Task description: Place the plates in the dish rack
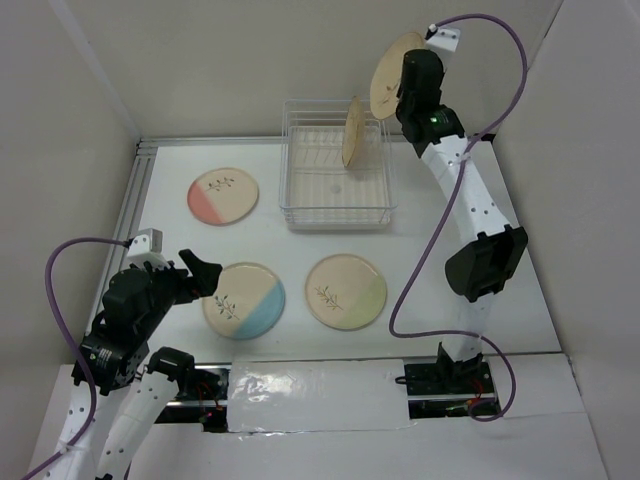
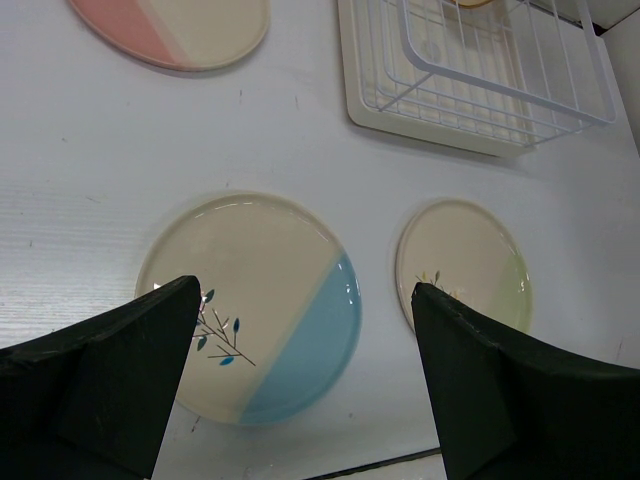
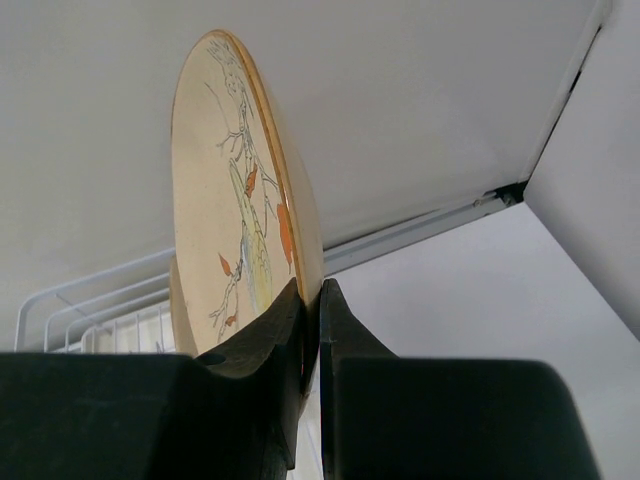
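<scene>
My right gripper (image 1: pixel 405 92) is shut on the rim of a tan-speckled plate (image 1: pixel 386 72) and holds it on edge in the air, above the far right corner of the white wire dish rack (image 1: pixel 336 212). In the right wrist view the plate (image 3: pixel 225 200) stands upright between the jaws (image 3: pixel 312 300). A second tan plate (image 1: pixel 353 132) stands on edge inside the rack. The pink plate (image 1: pixel 222 195), blue plate (image 1: pixel 244 300) and green plate (image 1: pixel 346 290) lie flat on the table. My left gripper (image 1: pixel 200 272) is open and empty, above the blue plate (image 2: pixel 270 300).
White walls enclose the table at the back, left and right. The rack (image 2: pixel 500 100) sits on a white drain tray at the back centre. A purple cable loops from each wrist. The rack's wires (image 3: pixel 90 310) show below the held plate.
</scene>
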`<move>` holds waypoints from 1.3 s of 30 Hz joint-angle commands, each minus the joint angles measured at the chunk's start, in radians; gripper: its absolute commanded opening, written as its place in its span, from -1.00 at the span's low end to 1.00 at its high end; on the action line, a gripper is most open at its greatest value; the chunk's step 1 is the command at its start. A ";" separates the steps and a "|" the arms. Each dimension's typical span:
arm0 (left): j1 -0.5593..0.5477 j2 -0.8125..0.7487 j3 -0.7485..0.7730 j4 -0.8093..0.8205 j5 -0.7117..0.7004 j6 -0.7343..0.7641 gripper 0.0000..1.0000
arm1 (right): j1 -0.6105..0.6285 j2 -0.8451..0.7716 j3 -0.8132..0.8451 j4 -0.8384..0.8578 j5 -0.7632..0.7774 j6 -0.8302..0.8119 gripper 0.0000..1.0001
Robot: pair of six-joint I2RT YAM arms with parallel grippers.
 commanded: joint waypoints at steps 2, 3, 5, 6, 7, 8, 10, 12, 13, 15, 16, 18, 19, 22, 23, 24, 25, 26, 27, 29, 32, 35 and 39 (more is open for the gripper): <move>-0.006 -0.001 0.001 0.042 0.000 0.027 0.99 | -0.002 -0.054 0.108 0.161 0.016 0.019 -1.00; -0.006 -0.001 0.001 0.042 0.000 0.027 0.99 | -0.012 -0.054 0.108 0.161 0.016 0.019 -1.00; -0.006 -0.001 0.001 0.042 0.000 0.027 0.99 | -0.012 -0.045 0.099 0.161 0.016 0.010 -1.00; -0.006 -0.001 0.001 0.042 0.000 0.027 0.99 | -0.012 -0.045 0.099 0.161 0.016 0.010 -1.00; -0.006 -0.001 0.001 0.042 0.000 0.027 0.99 | -0.012 -0.045 0.086 0.161 0.025 0.010 -1.00; -0.006 -0.001 0.001 0.042 0.000 0.027 0.99 | -0.012 -0.036 0.073 0.172 0.025 0.010 -1.00; -0.006 -0.001 0.001 0.042 0.000 0.027 0.99 | -0.012 -0.036 0.064 0.172 0.035 0.001 -1.00; -0.006 0.008 0.001 0.042 0.000 0.027 0.99 | -0.012 -0.016 0.064 0.181 0.044 0.001 -1.00; -0.006 0.008 0.001 0.042 0.000 0.027 0.99 | -0.012 -0.016 0.064 0.181 0.044 -0.008 -1.00; -0.006 0.008 0.001 0.042 0.000 0.027 0.99 | -0.012 0.007 0.064 0.181 0.044 -0.008 -1.00; -0.006 0.008 0.001 0.042 0.000 0.027 0.99 | -0.012 0.007 0.064 0.181 0.044 -0.008 -1.00; -0.006 0.008 0.001 0.042 0.000 0.027 0.99 | -0.012 0.036 0.064 0.181 0.044 -0.028 -1.00; -0.006 0.008 0.001 0.042 0.000 0.027 0.99 | -0.002 0.036 0.064 0.181 0.058 -0.028 -1.00; -0.006 0.008 0.001 0.042 0.000 0.027 0.99 | 0.009 0.070 0.064 0.172 0.068 -0.050 -1.00; -0.006 0.008 0.001 0.042 0.000 0.027 0.99 | 0.009 0.085 0.064 0.172 0.079 -0.050 -1.00; -0.006 0.008 0.001 0.042 0.000 0.027 0.99 | 0.018 0.096 0.053 0.172 0.079 -0.050 -1.00; -0.006 0.008 0.001 0.042 0.000 0.027 0.99 | 0.018 0.096 0.043 0.172 0.079 -0.050 -1.00; -0.006 0.008 0.001 0.042 0.000 0.027 0.99 | 0.018 0.105 0.042 0.172 0.079 -0.050 -1.00; -0.006 0.008 0.001 0.042 0.000 0.027 0.99 | 0.018 0.118 0.042 0.161 0.079 -0.050 -1.00; -0.006 0.008 0.001 0.042 0.000 0.027 0.99 | 0.018 0.131 0.042 0.152 0.079 -0.040 -1.00; -0.006 0.008 0.001 0.042 0.000 0.027 0.99 | 0.029 0.159 0.033 0.143 0.079 -0.040 -1.00; -0.006 0.008 0.001 0.042 0.000 0.027 0.99 | 0.049 0.182 0.033 0.143 0.091 -0.062 -1.00; -0.006 0.008 0.001 0.042 0.000 0.027 0.99 | 0.086 0.202 0.023 0.166 0.127 -0.128 -1.00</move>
